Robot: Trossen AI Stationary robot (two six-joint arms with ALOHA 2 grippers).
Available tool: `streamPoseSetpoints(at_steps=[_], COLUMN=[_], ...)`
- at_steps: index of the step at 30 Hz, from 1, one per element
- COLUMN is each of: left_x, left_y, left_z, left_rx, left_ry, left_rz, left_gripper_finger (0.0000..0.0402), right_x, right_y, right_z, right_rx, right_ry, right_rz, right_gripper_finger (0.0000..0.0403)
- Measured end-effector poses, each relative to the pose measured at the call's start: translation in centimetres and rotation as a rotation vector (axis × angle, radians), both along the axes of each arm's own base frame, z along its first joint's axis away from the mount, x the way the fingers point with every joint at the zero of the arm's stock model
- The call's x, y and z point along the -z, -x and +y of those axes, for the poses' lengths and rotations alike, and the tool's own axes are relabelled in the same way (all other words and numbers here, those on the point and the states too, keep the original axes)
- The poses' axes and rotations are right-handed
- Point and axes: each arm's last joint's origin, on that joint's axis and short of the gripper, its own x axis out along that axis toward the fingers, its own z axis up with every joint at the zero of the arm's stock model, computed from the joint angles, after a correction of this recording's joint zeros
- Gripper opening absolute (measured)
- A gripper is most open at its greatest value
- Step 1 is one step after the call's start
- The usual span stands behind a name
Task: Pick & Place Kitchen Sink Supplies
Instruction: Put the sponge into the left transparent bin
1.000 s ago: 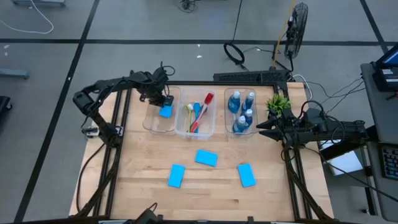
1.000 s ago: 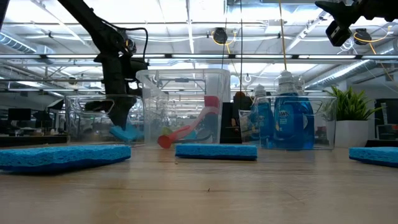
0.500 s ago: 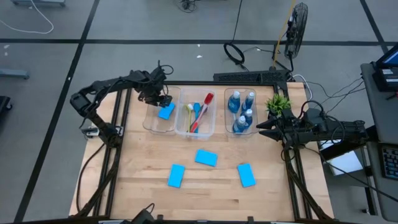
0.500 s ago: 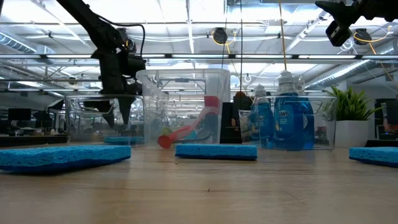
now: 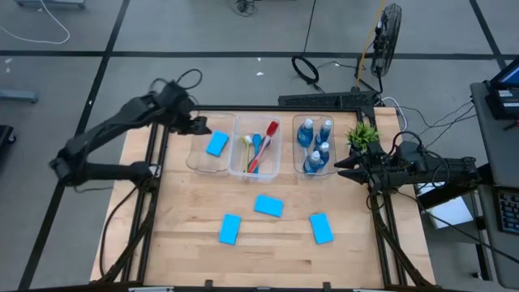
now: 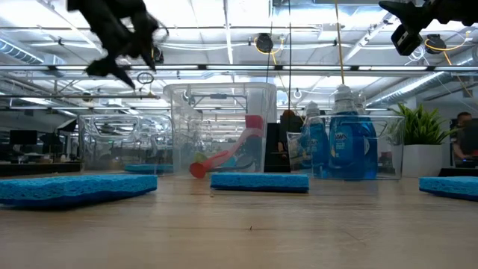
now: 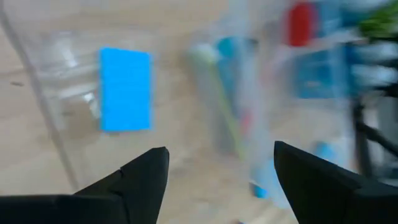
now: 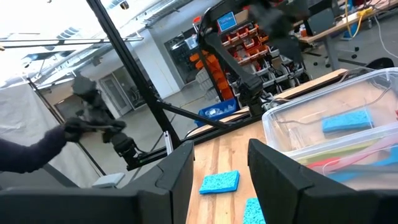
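High view: your left gripper [image 5: 197,124], fingers wide and empty, sits beside the clear plastic bin [image 5: 197,156] holding one flat bright-blue sponge [image 5: 216,144]; three sponges [image 5: 268,205] remain on the wooden table [image 5: 178,211]; right gripper [image 5: 340,168] half-open, waiting.

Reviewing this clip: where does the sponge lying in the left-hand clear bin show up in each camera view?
High view: sponge in the leftmost bin.
Low view: thin blue strip low behind the bin wall, left of centre.
Left wrist view: blue rectangle beyond the open left hand.
Right wrist view: inside the far bin.
Shared landmark: the red brush in the bin beside it.
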Motion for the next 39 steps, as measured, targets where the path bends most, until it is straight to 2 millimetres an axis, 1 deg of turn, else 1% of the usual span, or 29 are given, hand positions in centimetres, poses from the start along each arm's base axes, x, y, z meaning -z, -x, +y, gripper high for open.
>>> streamPoseSetpoints(at_steps=[4,8,12,17,22,28,34,39], left_x=[-2.7,-4.6,-5.7,-6.2,-5.5,-3.8,-1.4,0.9], left_y=[0.7,1.2,1.0,-0.3,-1.9,-4.0,-6.0,-7.3], left_z=[-3.7,-6.7,-9.0,-11.4,-13.9,-17.0,-20.0,-21.9], left_rx=[0.039,0.061,0.096,0.155,0.169,0.166,0.152,0.111], left_ry=[-0.056,-0.101,-0.106,-0.061,0.049,0.191,0.293,0.335], left_rz=[-0.159,-0.298,-0.405,-0.474,-0.44,-0.336,-0.199,-0.066], left_gripper_finger=[0.0281,0.0274,0.0277,0.0279,0.0274,0.0278,0.0278,0.0278], right_x=[0.0,0.0,0.0,0.0,0.0,0.0,0.0,0.0], right_y=[0.0,0.0,0.0,0.0,0.0,0.0,0.0,0.0], right_z=[0.0,0.0,0.0,0.0,0.0,0.0,0.0,0.0], right_rx=[0.0,0.0,0.0,0.0,-0.001,0.0,0.0,0.0], right_ry=[0.002,0.002,0.002,0.002,0.002,0.002,0.002,0.003], right_rz=[-0.001,0.0,0.0,-0.001,-0.001,0.0,0.0,0.0], right_gripper_finger=[0.0139,0.0139,0.0139,0.0139,0.0139,0.0139,0.0139,0.0139])
